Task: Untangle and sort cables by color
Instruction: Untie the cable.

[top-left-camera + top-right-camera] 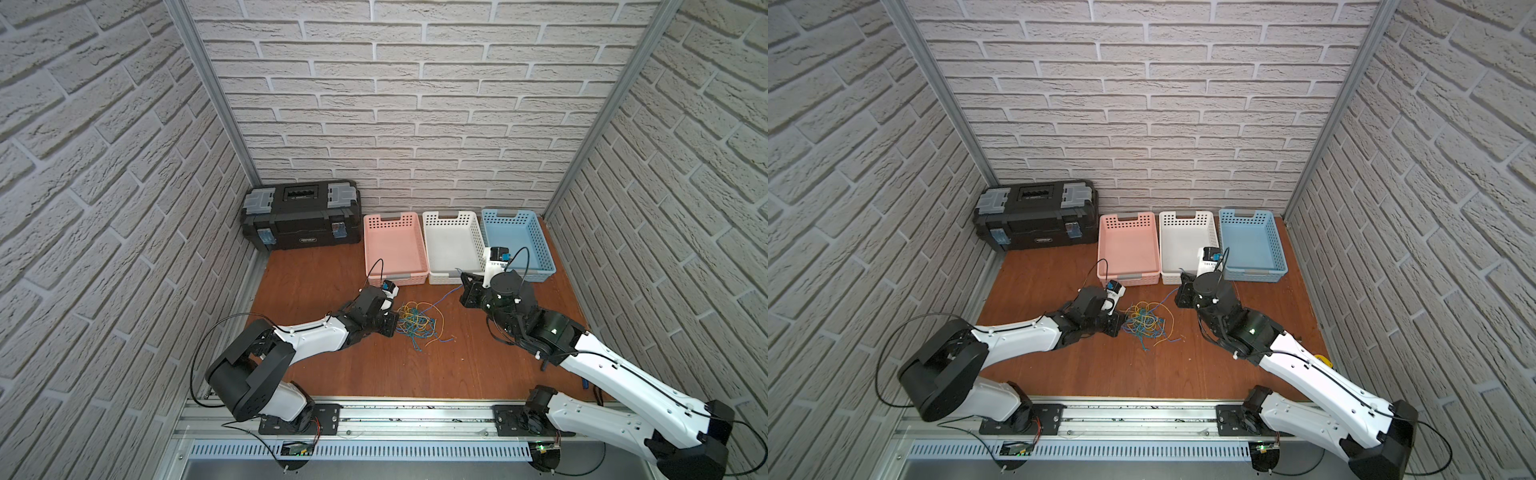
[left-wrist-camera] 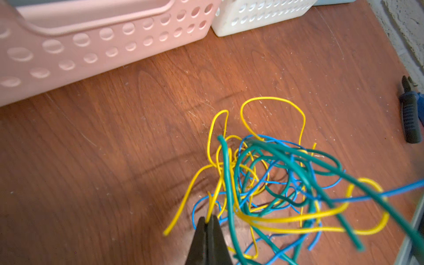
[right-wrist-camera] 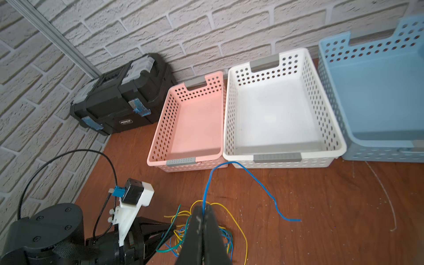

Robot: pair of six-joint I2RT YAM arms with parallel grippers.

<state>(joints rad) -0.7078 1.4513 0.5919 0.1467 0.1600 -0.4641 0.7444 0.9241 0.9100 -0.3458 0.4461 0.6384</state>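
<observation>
While brick walls enclose wood tabletop, left gripper pinches yellow cable, right gripper blue cable

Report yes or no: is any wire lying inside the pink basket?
No, the pink basket shows only its bare floor in the right wrist view, and the wires lie tangled on the table in front of it.
</observation>
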